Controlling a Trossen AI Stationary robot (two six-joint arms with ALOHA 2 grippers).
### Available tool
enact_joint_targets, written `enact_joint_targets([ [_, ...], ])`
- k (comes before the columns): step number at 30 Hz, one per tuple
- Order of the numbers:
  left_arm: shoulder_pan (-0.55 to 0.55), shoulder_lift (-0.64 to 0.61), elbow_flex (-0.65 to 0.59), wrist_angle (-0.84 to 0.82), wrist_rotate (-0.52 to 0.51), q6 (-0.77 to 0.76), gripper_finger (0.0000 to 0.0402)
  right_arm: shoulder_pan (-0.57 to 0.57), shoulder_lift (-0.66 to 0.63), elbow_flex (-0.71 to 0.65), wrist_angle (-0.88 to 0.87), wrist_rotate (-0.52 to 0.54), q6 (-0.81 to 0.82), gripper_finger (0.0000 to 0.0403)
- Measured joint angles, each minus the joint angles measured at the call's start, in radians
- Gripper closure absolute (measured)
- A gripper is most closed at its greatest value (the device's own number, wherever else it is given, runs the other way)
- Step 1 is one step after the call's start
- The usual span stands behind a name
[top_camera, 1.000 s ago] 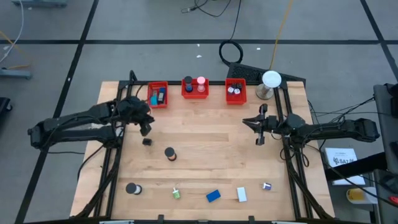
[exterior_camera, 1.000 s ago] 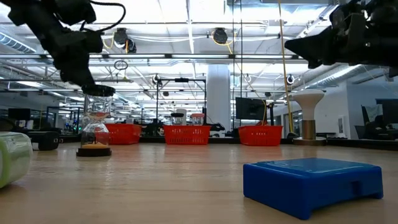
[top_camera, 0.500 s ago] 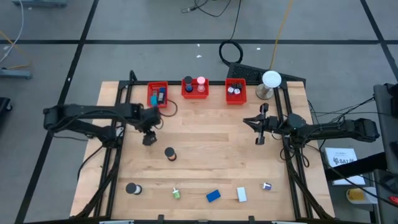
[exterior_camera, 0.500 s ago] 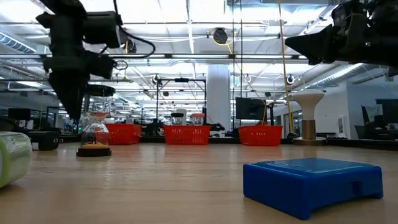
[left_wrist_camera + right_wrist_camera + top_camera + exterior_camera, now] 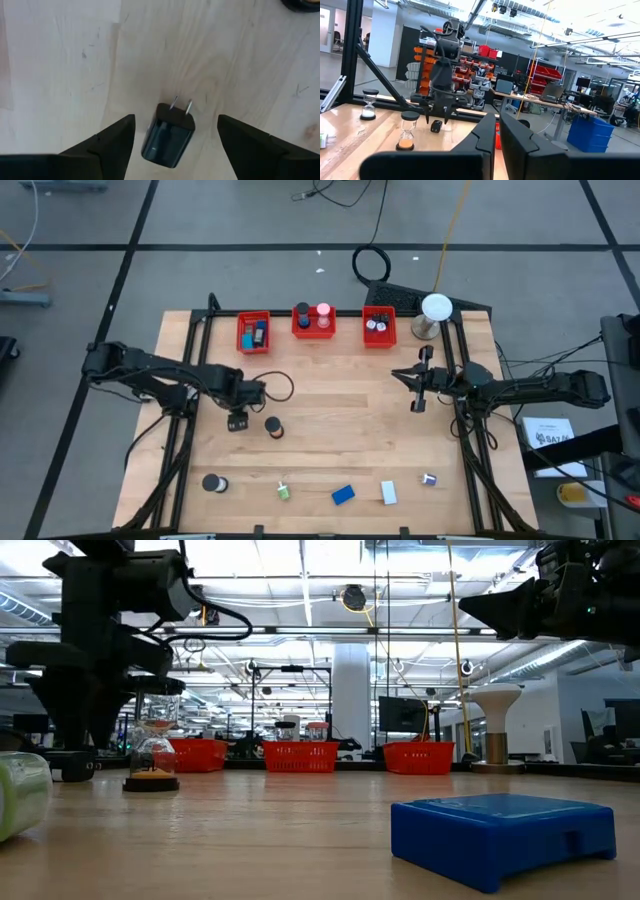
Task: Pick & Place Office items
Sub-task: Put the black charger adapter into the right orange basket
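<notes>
A black plug charger (image 5: 168, 136) lies flat on the wooden table, its two prongs sticking out along the board. My left gripper (image 5: 176, 119) points straight down over it, open, with one finger on each side of the charger and not touching it; in the high view it is at the table's left middle (image 5: 238, 420). An hourglass (image 5: 272, 426) stands just right of it. My right gripper (image 5: 418, 402) waits at the right side, raised and shut (image 5: 497, 122), holding nothing.
Three red bins (image 5: 253, 332) (image 5: 312, 322) (image 5: 378, 327) line the far edge beside a white dome (image 5: 435, 308). Near the front edge lie a black-capped hourglass (image 5: 212, 483), a green bit (image 5: 283, 491), a blue block (image 5: 343, 495), a white piece (image 5: 388, 494) and a small item (image 5: 428, 479).
My left gripper has moved from beside the left red bin toward the table's near edge and down, tipping until it points straight down, and has opened over the charger. The charger has stayed in place.
</notes>
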Motion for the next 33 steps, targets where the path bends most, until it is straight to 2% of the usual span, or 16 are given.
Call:
enact_joint_targets([
  [6, -0.058, 0.027, 0.0, -0.013, -0.041, -0.029, 0.0114, 0.0, 0.0, 0.0, 0.002, 0.0, 0.0, 0.0395],
  [13, -0.08, 0.131, -0.001, -0.02, -0.061, -0.043, 0.0138, 0.0, 0.0, 0.0, 0.012, -0.002, 0.0, 0.0397],
  [18, -0.08, 0.166, -0.001, -0.022, -0.061, -0.046, 0.018, 0.0, 0.0, 0.0, 0.019, -0.003, 0.0, 0.0397],
  [22, -0.079, 0.16, -0.001, -0.033, -0.085, -0.066, 0.0233, 0.0, 0.0, 0.0, 0.023, -0.003, 0.0, 0.0397],
  [24, -0.072, 0.138, -0.001, -0.047, -0.115, -0.088, 0.0255, 0.0, 0.0, 0.0, 0.023, -0.003, 0.0, 0.0397],
  [29, -0.018, -0.03, -0.001, -0.035, -0.212, -0.162, 0.0255, 0.0, 0.0, 0.0, 0.023, -0.003, 0.0, 0.0399],
  [31, 0.02, -0.12, -0.002, 0.037, -0.221, -0.181, 0.0255, 0.0, 0.0, 0.0, 0.023, -0.003, 0.001, 0.0401],
  [33, 0.058, -0.208, -0.013, 0.191, -0.234, -0.179, 0.0255, 0.0, 0.0, 0.0, 0.022, -0.003, 0.0, 0.0401],
])
